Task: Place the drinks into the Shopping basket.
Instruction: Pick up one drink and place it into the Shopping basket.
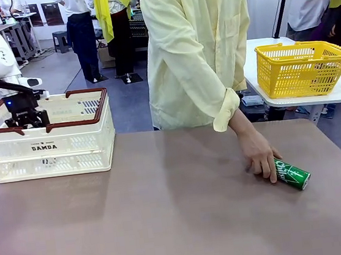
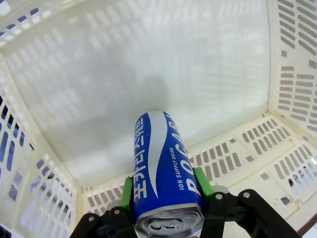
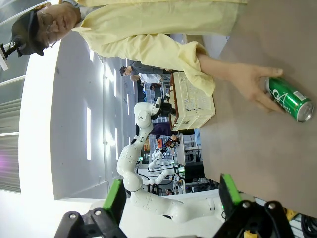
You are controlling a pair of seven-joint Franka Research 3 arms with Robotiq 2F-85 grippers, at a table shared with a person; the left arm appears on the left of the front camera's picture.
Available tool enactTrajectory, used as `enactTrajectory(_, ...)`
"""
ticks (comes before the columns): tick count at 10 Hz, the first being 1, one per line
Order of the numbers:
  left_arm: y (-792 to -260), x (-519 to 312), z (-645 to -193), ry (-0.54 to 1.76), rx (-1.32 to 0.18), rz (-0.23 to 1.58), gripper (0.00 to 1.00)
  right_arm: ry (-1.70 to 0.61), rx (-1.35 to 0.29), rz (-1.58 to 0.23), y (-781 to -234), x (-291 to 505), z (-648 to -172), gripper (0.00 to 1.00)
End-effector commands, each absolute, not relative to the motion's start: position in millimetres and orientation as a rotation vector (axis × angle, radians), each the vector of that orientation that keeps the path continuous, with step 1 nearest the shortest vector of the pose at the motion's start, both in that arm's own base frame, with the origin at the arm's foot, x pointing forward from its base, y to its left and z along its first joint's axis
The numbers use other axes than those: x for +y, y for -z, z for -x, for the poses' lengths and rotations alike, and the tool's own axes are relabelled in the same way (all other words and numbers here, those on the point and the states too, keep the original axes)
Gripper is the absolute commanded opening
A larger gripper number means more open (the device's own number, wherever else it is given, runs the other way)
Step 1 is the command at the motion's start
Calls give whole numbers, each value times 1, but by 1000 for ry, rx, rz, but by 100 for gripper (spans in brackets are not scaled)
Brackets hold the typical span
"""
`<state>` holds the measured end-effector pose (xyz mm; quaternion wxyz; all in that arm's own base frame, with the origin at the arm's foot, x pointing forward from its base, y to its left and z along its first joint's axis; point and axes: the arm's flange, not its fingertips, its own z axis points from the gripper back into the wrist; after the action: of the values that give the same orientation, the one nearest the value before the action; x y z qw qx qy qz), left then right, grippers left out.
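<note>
The left claw [image 1: 26, 117] is dipping into the Shopping basket [image 1: 66, 134], clamped on the blue can [image 2: 161, 163]. The left wrist view is showing that can above the bare basket floor, which the front view is hiding. A green can [image 1: 291, 174] is lying on the counter [image 1: 169, 220] under the person's hand [image 1: 258, 152], not yet basketed, and the right claw [image 3: 171, 198] is standing apart, empty.

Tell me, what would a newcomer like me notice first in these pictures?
Probably the left gripper, shut on a blue can and holding it inside the cream Shopping basket at the left end of the table. Next comes the person in a yellow shirt across the table, whose hand rests on a green can lying on its side toward the right.
</note>
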<state>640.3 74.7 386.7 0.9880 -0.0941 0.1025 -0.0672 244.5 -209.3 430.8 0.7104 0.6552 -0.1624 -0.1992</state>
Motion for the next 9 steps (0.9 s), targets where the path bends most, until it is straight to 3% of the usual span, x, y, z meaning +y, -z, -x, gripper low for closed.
enactTrajectory(1,-386,73,-636,134,191,171,38,420,-355,-1442,-431,-211,-241,100)
enactTrajectory(2,-387,73,-635,140,184,163,96,420,-355,-1442,-431,-211,-241,100)
enactTrajectory(5,-413,72,-624,149,109,171,100,420,-355,-1442,-431,-211,-241,100)
enactTrajectory(9,-507,85,-577,151,-28,205,100,420,-355,-1442,-431,-211,-241,100)
